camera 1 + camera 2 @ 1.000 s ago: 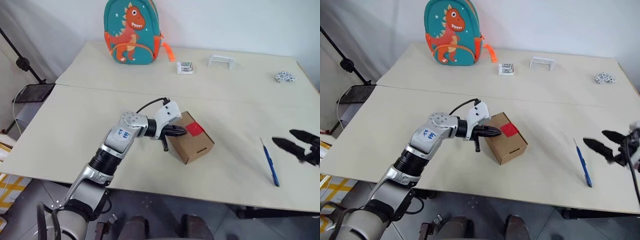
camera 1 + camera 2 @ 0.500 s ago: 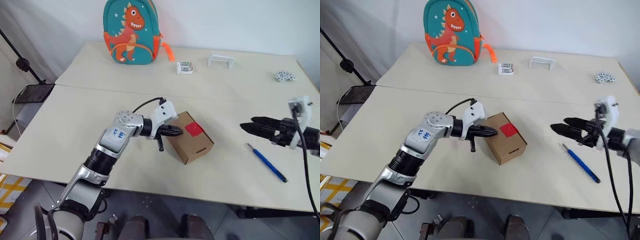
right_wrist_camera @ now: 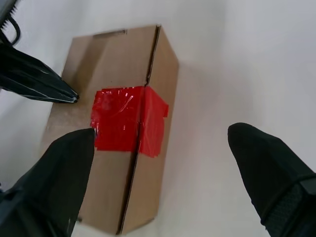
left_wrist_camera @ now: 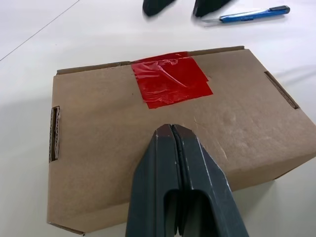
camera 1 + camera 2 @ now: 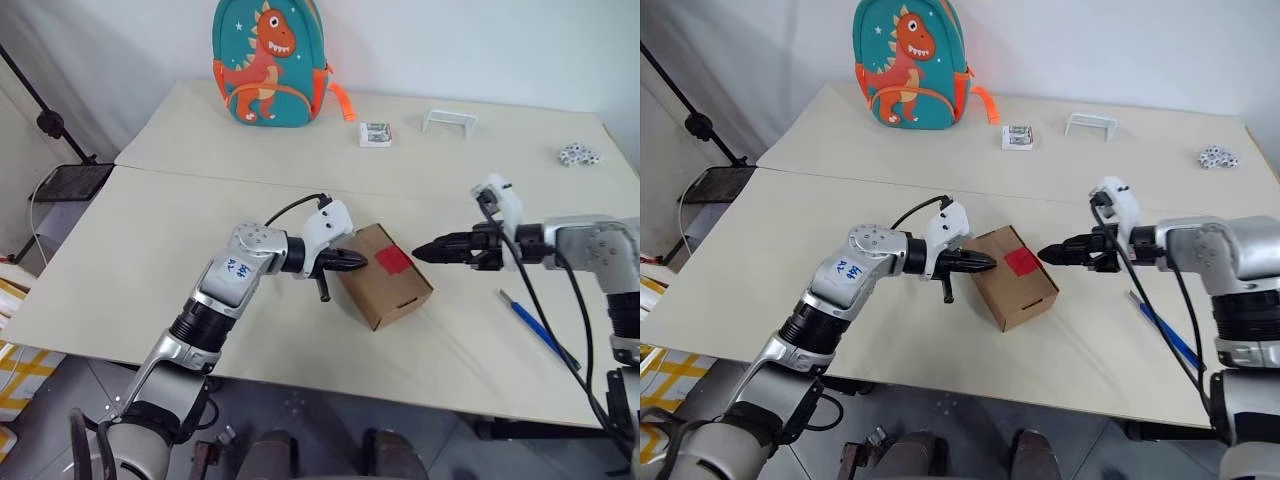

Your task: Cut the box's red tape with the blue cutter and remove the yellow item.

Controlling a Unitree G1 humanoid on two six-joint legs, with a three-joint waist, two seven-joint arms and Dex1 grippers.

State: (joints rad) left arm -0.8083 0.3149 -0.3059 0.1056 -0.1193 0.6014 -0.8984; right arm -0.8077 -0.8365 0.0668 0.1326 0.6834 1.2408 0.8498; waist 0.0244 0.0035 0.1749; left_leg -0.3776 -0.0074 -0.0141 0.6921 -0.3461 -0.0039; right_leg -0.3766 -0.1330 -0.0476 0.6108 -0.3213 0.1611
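Left gripper (image 5: 358, 262) has its fingers pressed together, tip resting on the top of the box (image 5: 384, 290) at its left end, nothing held. Box sits mid-table on the near half, red tape (image 5: 393, 260) on its top wrapping over the far-right edge. Right gripper (image 5: 423, 251) hovers just right of the tape with fingers spread wide and empty, and the blue cutter (image 5: 536, 328) lies flat on the table (image 5: 150, 250) further right, well apart from the box.
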